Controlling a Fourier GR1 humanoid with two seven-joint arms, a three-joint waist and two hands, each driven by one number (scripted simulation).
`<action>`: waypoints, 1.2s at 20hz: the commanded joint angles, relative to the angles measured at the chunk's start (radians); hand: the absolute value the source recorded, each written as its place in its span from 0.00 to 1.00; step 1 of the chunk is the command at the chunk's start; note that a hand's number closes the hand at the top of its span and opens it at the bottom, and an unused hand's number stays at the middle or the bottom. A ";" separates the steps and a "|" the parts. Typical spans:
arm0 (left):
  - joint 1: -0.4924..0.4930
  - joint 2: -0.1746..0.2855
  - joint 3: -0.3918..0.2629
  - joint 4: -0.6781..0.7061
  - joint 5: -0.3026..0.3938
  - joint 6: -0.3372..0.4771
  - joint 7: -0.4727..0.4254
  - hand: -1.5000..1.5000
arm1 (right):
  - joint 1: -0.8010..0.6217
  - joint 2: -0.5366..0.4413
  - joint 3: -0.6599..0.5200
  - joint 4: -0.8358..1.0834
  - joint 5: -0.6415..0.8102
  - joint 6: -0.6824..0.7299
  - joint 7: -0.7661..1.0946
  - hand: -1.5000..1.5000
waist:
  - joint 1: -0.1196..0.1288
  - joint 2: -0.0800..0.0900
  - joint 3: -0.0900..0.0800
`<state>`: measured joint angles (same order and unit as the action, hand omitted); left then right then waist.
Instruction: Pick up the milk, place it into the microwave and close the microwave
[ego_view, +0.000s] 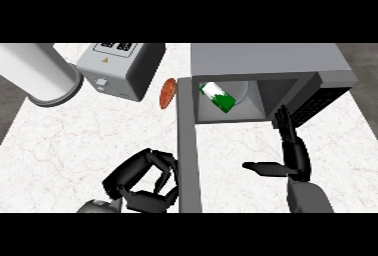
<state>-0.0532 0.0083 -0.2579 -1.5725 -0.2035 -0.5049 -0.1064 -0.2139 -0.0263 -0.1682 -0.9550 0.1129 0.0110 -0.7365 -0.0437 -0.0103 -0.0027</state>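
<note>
The milk carton (219, 97) lies tilted inside the microwave (266, 60), so the placing looks done. The microwave door (188, 150) stands open, and closing it is what remains. The right hand (295, 155) is empty, with straight fingers. The left hand (144, 182) is curled on nothing, just beside the door.

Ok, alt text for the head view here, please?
The green-and-white milk carton lies tilted inside the open microwave, whose door juts toward the viewer. The right hand is open in front of the cavity; the left hand, fingers curled, sits beside the door. A toaster stands upper left.
</note>
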 joint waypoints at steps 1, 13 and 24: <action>-0.013 -0.008 -0.057 0.061 -0.032 0.017 -0.028 1.00 | 0.180 0.010 0.069 -0.324 0.002 0.008 0.125 0.00 | 0.001 -0.001 -0.001; -0.214 -0.008 -0.547 0.347 0.084 0.464 -0.041 1.00 | 0.470 -0.075 0.050 -0.821 -0.166 0.156 0.292 0.00 | -0.016 0.011 0.000; -0.434 -0.008 -0.706 0.406 0.438 0.866 -0.088 1.00 | 0.454 -0.144 0.038 -0.999 -0.325 0.253 0.446 0.00 | -0.061 0.025 -0.003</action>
<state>-0.4031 0.0152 -0.9233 -1.1701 0.1212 0.2756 -0.1810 0.2722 -0.1474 -0.1354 -1.8919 -0.1787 0.2506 -0.3551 -0.0859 0.0105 -0.0031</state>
